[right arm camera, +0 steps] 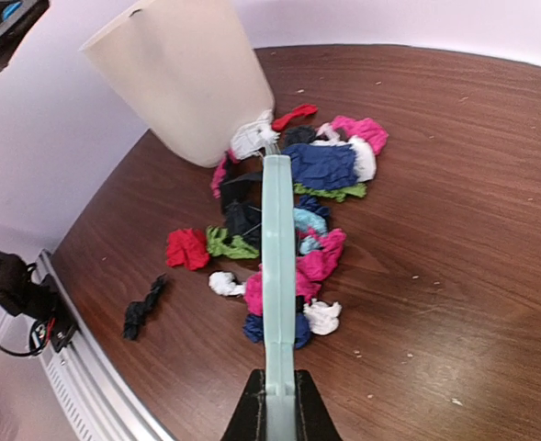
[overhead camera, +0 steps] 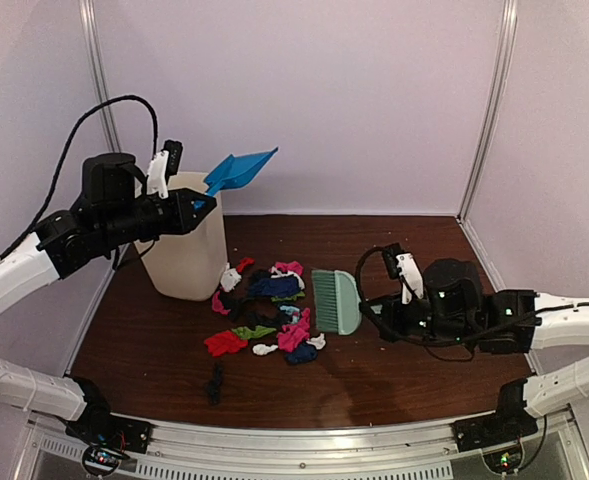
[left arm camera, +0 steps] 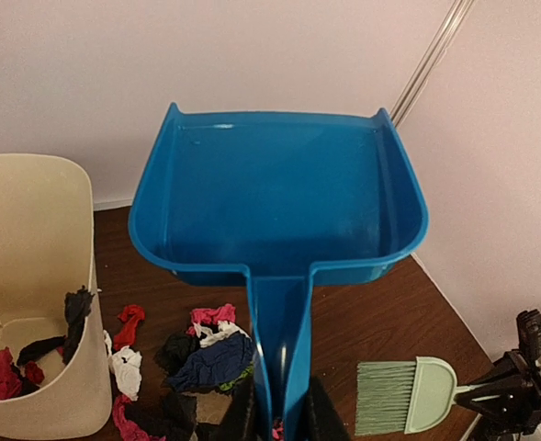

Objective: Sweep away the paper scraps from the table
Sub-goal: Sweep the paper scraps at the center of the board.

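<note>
The table (overhead camera: 424, 380) was a flat, dark reddish-brown slab with a fine wood grain and a ribbed silver metal rail (overhead camera: 304, 440) along its near edge. On its far left stood a tall cream plastic bin (overhead camera: 186, 255), smooth-walled, round-cornered and open at the top. Just above the bin's right rim, the left gripper (left arm camera: 281, 409) was clamped on the narrow handle of a glossy blue plastic dustpan (left arm camera: 279, 193). The dustpan was a broad, shallow scoop with raised, curved side walls, held up in the air. The right gripper (right arm camera: 275, 404) was closed tight on the long flat handle of a pale green plastic brush (overhead camera: 336, 300). Its fan of fine straight bristles pointed left and was held in the air near the right edge of the litter. The paper scraps (overhead camera: 264, 310) were small crumpled wads, wrinkled and irregular, in pink, red, dark blue, black, green, white and light blue. Most lay bunched in a loose heap on the middle of the table, between the bin and the brush, with the far ones against the foot of the bin. A red wad sat at the heap's near left edge, and a twisted black strip lay apart, nearer the rail. A few red and black scraps lay inside the bin.
</note>
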`<state>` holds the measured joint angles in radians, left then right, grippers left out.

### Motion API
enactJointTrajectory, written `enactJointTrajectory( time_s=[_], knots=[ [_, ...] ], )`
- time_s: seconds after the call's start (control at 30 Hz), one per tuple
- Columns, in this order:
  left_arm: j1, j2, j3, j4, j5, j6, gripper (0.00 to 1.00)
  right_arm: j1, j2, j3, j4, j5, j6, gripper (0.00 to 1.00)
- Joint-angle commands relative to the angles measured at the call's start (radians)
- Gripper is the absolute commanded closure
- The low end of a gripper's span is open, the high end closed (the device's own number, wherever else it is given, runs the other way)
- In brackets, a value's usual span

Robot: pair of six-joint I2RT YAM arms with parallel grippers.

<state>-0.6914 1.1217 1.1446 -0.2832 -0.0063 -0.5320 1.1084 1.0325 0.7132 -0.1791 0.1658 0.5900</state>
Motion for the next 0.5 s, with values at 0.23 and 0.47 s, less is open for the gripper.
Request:
enactJointTrajectory(
  time_s=[0.23,0.47],
  knots=[
    [-0.021,0.010,-0.042,0.043,-0.010,0.042,1.00,-0.002,0.310,0.059,0.275,-0.214,-0.006,1.00],
    [-0.026,0.010,-0.064,0.028,-0.023,0.055,1.00,-0.042,0.373,0.048,0.241,-0.100,0.007,1.00]
  ],
)
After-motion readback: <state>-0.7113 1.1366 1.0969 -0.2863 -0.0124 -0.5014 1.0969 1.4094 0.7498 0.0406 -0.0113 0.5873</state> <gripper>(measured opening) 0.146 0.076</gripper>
